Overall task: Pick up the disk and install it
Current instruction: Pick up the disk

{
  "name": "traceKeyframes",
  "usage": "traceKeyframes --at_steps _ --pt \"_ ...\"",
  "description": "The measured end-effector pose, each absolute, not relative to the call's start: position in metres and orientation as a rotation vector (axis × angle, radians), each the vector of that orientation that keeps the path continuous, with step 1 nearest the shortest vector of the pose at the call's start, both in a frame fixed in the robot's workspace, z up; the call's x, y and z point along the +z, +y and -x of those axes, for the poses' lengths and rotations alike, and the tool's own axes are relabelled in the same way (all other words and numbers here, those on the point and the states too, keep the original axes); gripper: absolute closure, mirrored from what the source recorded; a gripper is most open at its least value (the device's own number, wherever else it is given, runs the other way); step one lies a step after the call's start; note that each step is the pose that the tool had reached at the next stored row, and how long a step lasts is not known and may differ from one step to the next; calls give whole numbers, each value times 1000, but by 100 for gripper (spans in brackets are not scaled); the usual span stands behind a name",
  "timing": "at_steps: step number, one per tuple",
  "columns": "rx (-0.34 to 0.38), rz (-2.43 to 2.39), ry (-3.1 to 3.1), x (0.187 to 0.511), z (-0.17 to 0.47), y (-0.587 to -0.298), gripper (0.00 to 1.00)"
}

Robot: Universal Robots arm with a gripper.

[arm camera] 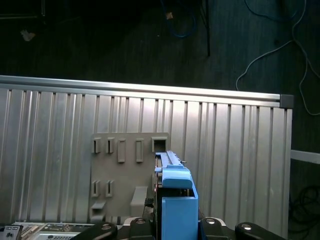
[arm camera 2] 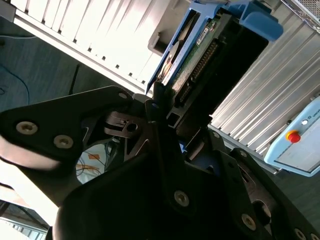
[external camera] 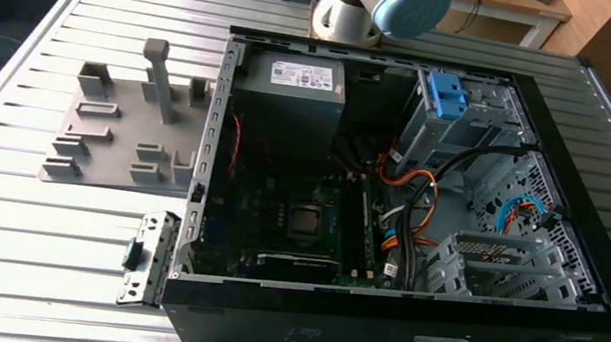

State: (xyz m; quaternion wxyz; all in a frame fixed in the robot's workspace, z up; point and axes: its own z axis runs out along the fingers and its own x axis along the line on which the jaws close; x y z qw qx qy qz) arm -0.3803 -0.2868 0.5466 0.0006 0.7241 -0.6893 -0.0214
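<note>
The disk (arm camera 2: 192,50) is in the grip of the end effector (arm camera 2: 172,112), and we can see it in both wrist views: the black fingers (arm camera 2: 157,102) are closed against its flat sides, holding it on edge and clear of the desk (external camera: 65,229). In the second wrist view we get its green circuit board and connector row, with the blue bracket running along one side. In the first wrist view the bracket's blue end tab faces us. Past it lies the grey fixture plate (arm camera: 120,170) with its slots and pegs, flat on the ribbed metal desk.

Over to the exterior view. The fixture plate sits on the exterior view's left, just beside the open computer case (external camera: 589,284), which lies on its side with its inside facing up. Inside the case we pick out the grey power-supply box (external camera: 292,91) at the far end and the tall blue latch (external camera: 446,96) further to the exterior view's right. A metal drive cage (external camera: 498,265) stands at the near corner on that same side, with orange and blue cables running between them. The arm's base (external camera: 355,11) stands behind the case. A pendant with a red button (arm camera 2: 300,140) shows at the desk's edge in the second wrist view.
</note>
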Motion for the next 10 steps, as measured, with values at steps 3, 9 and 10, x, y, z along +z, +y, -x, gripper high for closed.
traceKeyframes --at_steps 3,9,10 --pt "-67 -2274 -2165 550 380 -287 64" --pt "-67 -2274 -2165 558 380 -287 64" --pt "-67 -2274 -2165 559 380 -287 64"
